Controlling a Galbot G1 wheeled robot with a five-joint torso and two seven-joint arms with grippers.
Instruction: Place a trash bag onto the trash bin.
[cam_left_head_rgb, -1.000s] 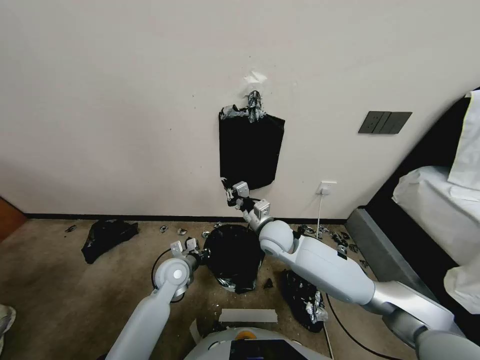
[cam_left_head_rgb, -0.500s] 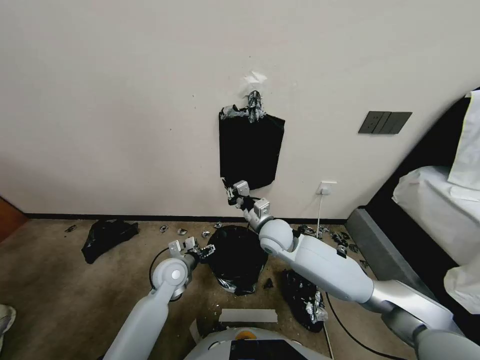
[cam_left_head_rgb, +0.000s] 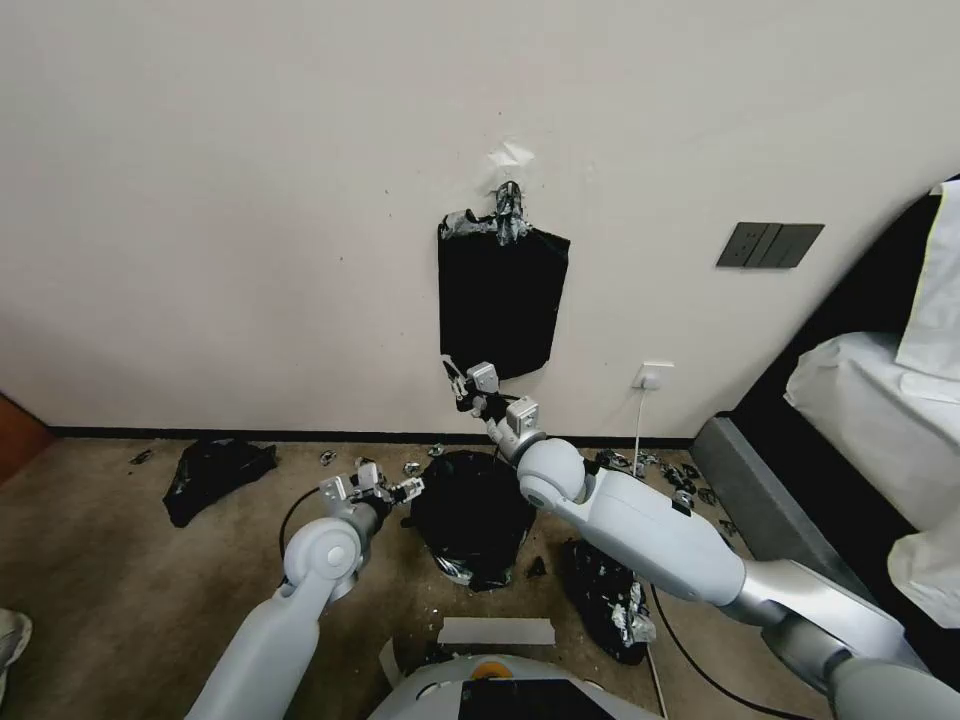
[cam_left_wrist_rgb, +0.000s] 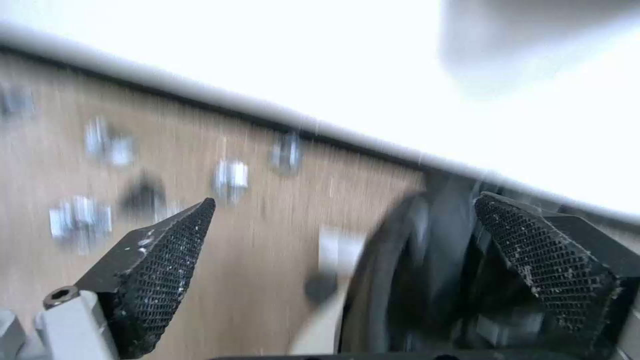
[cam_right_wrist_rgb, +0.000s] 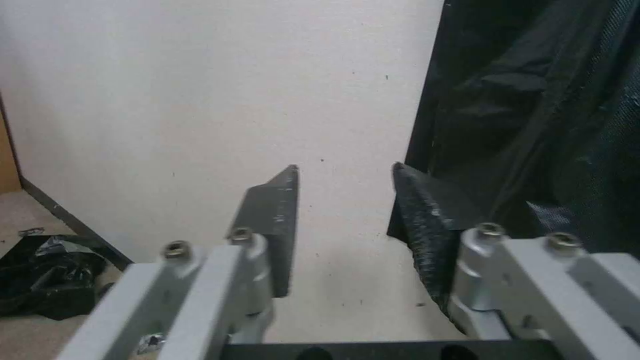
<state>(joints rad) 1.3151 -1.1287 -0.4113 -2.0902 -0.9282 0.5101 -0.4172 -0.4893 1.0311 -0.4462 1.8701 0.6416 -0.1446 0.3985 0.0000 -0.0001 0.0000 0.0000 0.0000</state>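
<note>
A glossy black trash bag (cam_left_head_rgb: 470, 512) is draped over a round shape on the carpet. The trash bin's cream walls are hidden under it in the head view. My left gripper (cam_left_head_rgb: 405, 490) hovers open just left of the bag's rim, with nothing between its fingers. The left wrist view shows the blurred bag rim (cam_left_wrist_rgb: 400, 280) beside one pad, with my left gripper (cam_left_wrist_rgb: 347, 215) spread wide. My right gripper (cam_left_head_rgb: 455, 378) is raised to the wall. It stands open (cam_right_wrist_rgb: 343, 200) at the lower corner of a hanging black bundle (cam_left_head_rgb: 500, 300), one finger against the bundle's edge (cam_right_wrist_rgb: 433, 165).
Black plastic heaps flecked with silver lie at the left (cam_left_head_rgb: 215, 470) and right (cam_left_head_rgb: 610, 595) of the bag. Silver scraps (cam_left_head_rgb: 360, 463) dot the carpet along the baseboard. A cable and wall socket (cam_left_head_rgb: 650, 378) sit to the right, with a bed (cam_left_head_rgb: 860, 430) beyond.
My left arm has swung left and its gripper has drawn slightly up and away from the bag's side. The right gripper has stayed at the bundle's lower corner.
</note>
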